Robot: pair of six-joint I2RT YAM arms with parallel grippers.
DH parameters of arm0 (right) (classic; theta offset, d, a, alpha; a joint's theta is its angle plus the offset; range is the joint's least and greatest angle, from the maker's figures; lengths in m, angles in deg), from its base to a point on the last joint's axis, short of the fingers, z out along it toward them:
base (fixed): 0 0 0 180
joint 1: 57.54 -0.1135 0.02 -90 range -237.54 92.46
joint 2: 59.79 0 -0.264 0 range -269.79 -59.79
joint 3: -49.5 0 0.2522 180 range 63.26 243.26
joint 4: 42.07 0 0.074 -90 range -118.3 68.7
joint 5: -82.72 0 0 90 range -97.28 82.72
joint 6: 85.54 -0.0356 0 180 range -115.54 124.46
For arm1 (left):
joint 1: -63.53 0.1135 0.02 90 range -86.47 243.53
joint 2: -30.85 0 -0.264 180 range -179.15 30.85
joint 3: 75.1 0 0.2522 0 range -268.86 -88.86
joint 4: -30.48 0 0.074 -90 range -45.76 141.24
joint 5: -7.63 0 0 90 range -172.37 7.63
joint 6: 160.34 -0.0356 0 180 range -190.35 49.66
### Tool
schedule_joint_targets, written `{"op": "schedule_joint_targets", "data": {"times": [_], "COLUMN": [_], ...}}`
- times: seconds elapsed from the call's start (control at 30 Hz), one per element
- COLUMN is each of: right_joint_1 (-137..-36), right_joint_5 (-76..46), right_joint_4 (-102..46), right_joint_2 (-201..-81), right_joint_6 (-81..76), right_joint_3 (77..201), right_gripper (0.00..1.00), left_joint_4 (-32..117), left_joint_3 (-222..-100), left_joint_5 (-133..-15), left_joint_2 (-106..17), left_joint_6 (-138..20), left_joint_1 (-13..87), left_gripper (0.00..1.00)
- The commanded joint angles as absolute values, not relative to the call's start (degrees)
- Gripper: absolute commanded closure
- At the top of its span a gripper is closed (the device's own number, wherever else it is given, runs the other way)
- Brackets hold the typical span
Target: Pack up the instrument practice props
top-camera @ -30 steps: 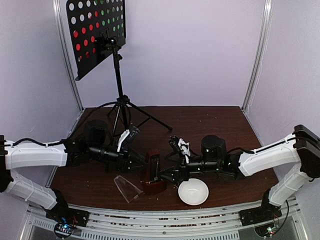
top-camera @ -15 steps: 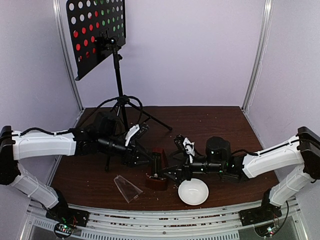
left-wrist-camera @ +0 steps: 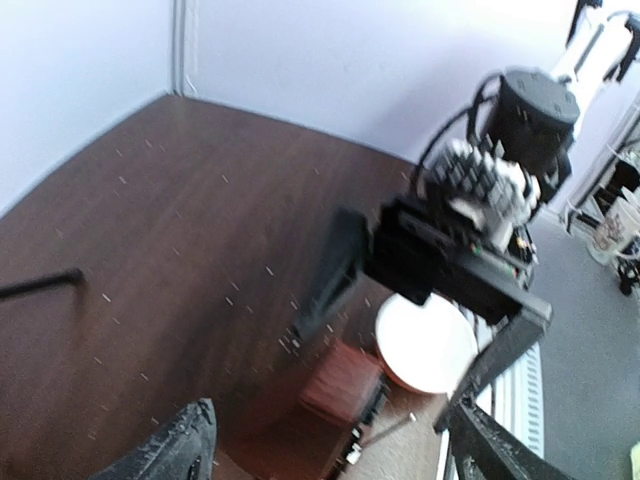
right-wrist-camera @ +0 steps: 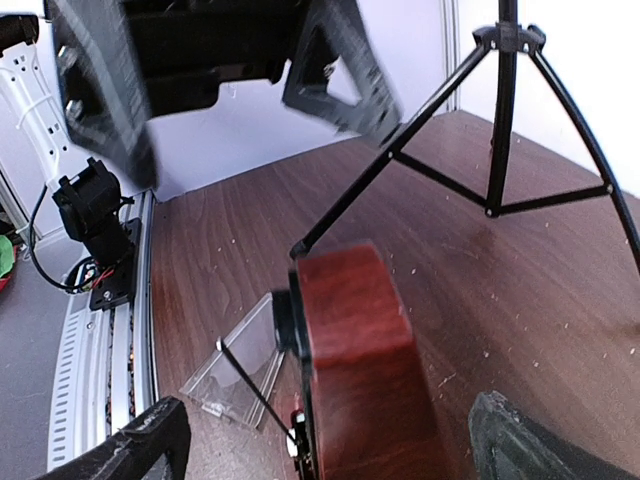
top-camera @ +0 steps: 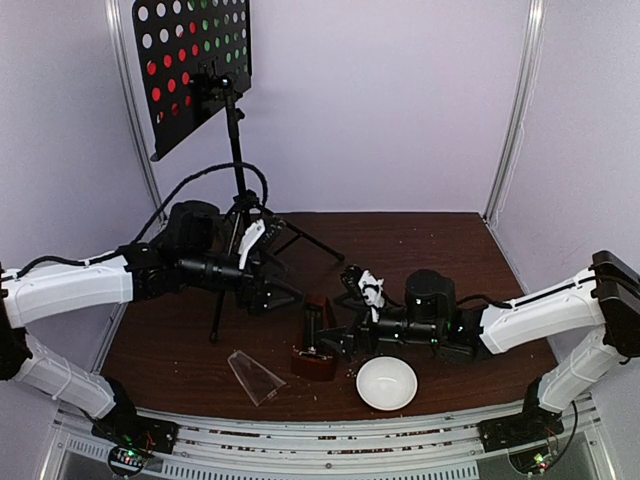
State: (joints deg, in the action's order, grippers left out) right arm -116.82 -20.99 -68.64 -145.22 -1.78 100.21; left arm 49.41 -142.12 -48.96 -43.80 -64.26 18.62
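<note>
The black perforated music stand (top-camera: 195, 70) stands at the back left on its tripod (top-camera: 240, 215). Red and green music sheets (top-camera: 190, 45) show through its holes. The red-brown metronome (top-camera: 315, 345) stands upright near the table's front, with its clear cover (top-camera: 255, 375) lying off to its left. My right gripper (top-camera: 335, 345) is open, its jaws standing either side of the metronome (right-wrist-camera: 360, 370) without gripping it. My left gripper (top-camera: 285, 297) is open and empty, raised above and left of the metronome (left-wrist-camera: 345, 385).
A white bowl (top-camera: 387, 383) sits right of the metronome, under my right arm, and also shows in the left wrist view (left-wrist-camera: 425, 340). Tripod legs (right-wrist-camera: 500, 150) spread behind the metronome. Purple walls close the back and sides. A metal rail (top-camera: 320, 440) runs along the front edge.
My left gripper has lifted and drawn back to the left, away from the metronome. My right gripper stays at the metronome, which has shifted slightly right.
</note>
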Motion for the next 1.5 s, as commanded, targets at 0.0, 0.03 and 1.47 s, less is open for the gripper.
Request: {"op": "schedule_joint_targets", "data": {"times": [0.0, 0.03, 1.47], "right_joint_1": [-117.1, -117.1, -111.2], "right_joint_5": [-22.0, -23.2, -35.1], "right_joint_4": [-69.7, -70.5, -81.6], "right_joint_2": [-143.6, -143.7, -156.1], "right_joint_6": [2.4, 3.1, 6.0], "right_joint_3": [102.8, 102.8, 102.8], "right_gripper": [0.00, 0.00, 0.22], "left_joint_4": [42.7, 42.2, 43.6], "left_joint_3": [-146.0, -146.6, -144.4], "left_joint_5": [-52.4, -52.2, -59.8], "left_joint_2": [-43.1, -43.3, -43.6], "left_joint_6": [-62.7, -62.5, -69.0], "left_joint_1": [20.5, 20.6, 20.8], "left_gripper": [0.16, 0.16, 0.12]}}
